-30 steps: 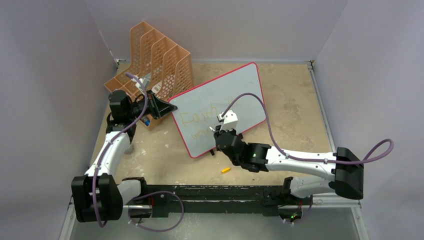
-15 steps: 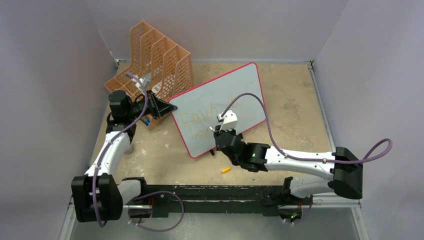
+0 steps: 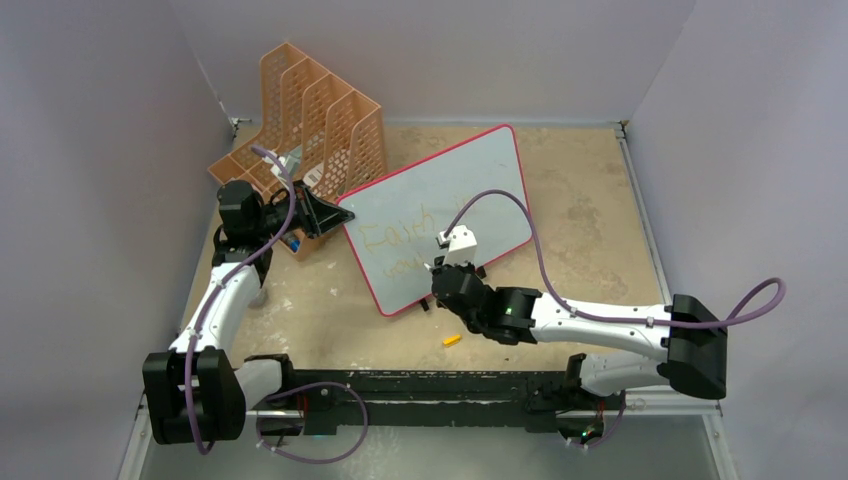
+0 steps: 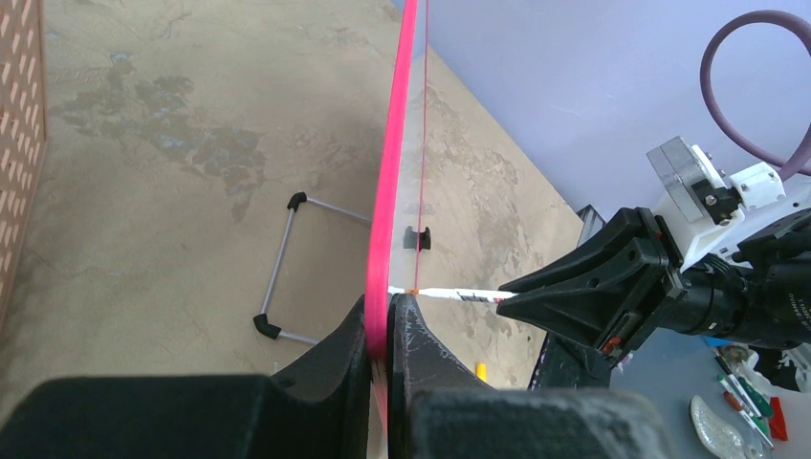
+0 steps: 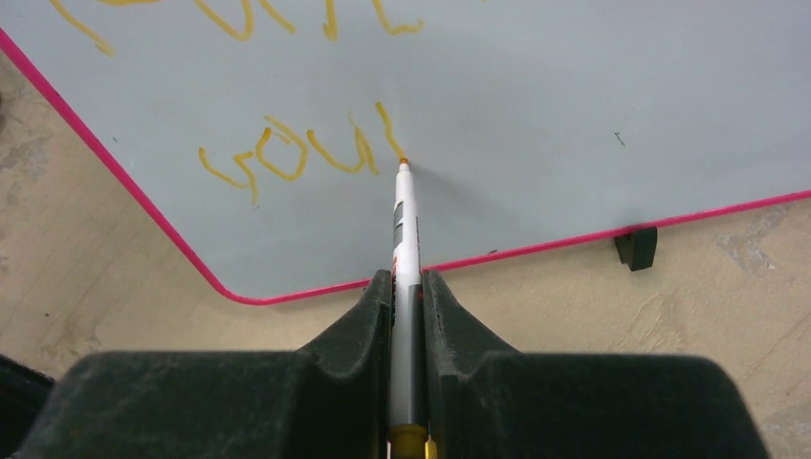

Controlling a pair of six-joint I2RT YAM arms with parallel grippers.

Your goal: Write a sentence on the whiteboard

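The whiteboard (image 3: 470, 190), pale with a pink frame, stands tilted mid-table. My left gripper (image 3: 335, 214) is shut on its left edge; in the left wrist view the pink frame (image 4: 390, 191) runs between my fingers (image 4: 426, 344). My right gripper (image 3: 437, 268) is shut on a white marker (image 5: 405, 229), whose orange tip touches the board. The sentence (image 5: 296, 153) is yellow-orange: an upper line cut off at the top, and "you" with a fresh downstroke ending at the tip. It shows faintly from above (image 3: 400, 240). The marker also shows in the left wrist view (image 4: 459, 295).
An orange perforated file rack (image 3: 310, 120) stands behind my left gripper. A small yellow marker cap (image 3: 452, 340) lies on the table near my right arm. The board's wire stand (image 4: 287, 268) and a black foot (image 5: 636, 247) rest on the tan table. Grey walls enclose three sides.
My right gripper has moved slightly down and toward the near edge with the marker tip on the board, drawing a stroke after "you". The left gripper and the board have not moved.
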